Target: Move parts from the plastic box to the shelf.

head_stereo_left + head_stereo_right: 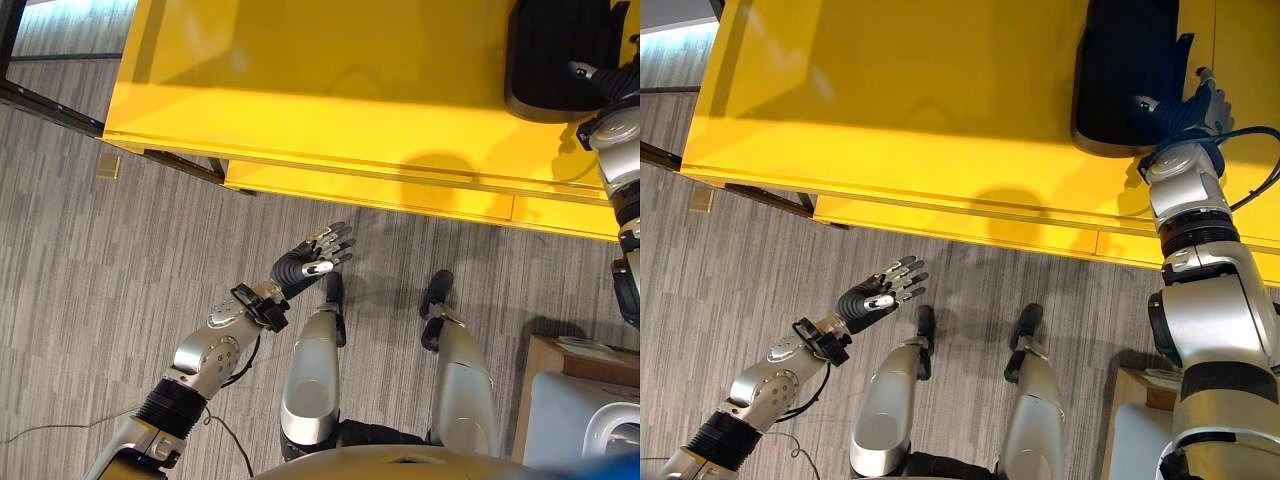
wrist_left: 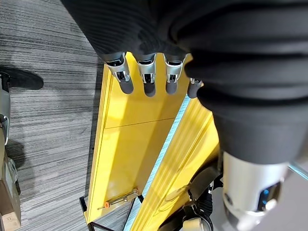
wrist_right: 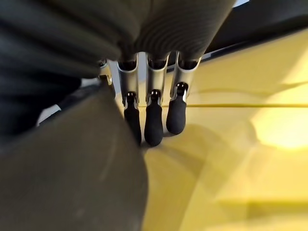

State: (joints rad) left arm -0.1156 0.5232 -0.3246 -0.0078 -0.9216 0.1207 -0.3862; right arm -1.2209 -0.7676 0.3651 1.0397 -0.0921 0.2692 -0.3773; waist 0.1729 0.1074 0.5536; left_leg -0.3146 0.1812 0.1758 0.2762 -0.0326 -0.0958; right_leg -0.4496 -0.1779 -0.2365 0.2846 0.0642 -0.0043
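- Right hand (image 1: 1188, 108): fingers (image 3: 153, 126) lie nearly straight against the side of the dark part (image 1: 1125, 70), no curl round it; it is opening to let go of the part.
- Part: on the yellow shelf (image 1: 890, 100), touching that hand.
- Left hand (image 1: 312, 258): spread, empty, well apart, below the shelf edge.
- Writing: none legible.

Part (image 1: 1125, 70) on shelf (image 1: 890, 100) (right end) — upright.

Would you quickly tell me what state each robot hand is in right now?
Left robot hand: open, empty, above the floor.
Right robot hand: fingers straight, open, against the black part on the yellow shelf.
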